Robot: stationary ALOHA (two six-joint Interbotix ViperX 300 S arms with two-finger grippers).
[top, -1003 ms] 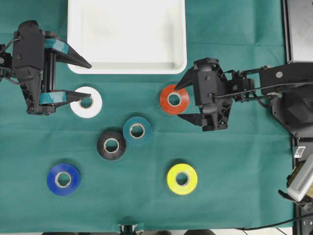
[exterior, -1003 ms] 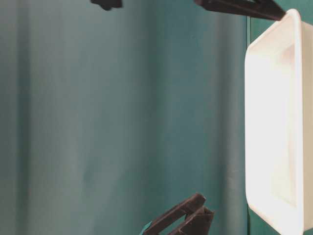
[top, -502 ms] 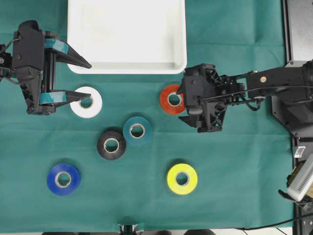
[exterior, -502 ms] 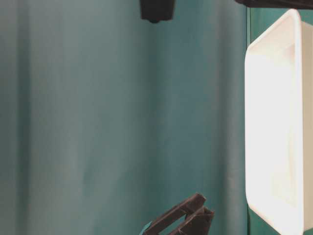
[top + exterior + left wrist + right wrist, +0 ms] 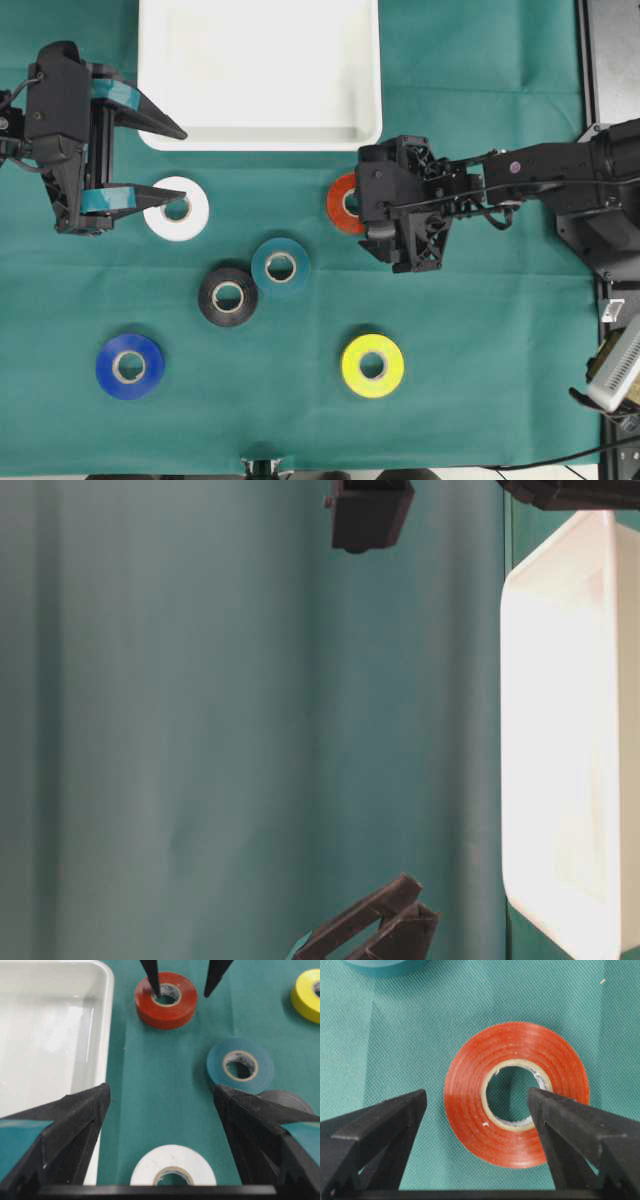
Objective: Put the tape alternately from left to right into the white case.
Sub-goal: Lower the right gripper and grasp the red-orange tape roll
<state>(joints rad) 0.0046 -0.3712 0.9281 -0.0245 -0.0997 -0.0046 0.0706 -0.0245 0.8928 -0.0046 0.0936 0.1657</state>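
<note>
Left pincer [image 5: 170,160] spread wide, right pincer [image 5: 477,1105] spread, pointing down

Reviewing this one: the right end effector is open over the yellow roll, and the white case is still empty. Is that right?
Not quite. The right end effector is open over the red-orange roll, not the yellow roll, which lies apart from it, as the right wrist and overhead views show. The white case is indeed empty.

1. The left end effector [image 5: 150,160] is matte black, with two long fingers tapering to points.
2. Strips of teal tape wrap each left finger near its base.
3. The right end effector [image 5: 372,208] is black throughout, its body ribbed and blocky.
4. Thin black cables run along the right arm [image 5: 540,175], which carries small pale screw heads.
</note>
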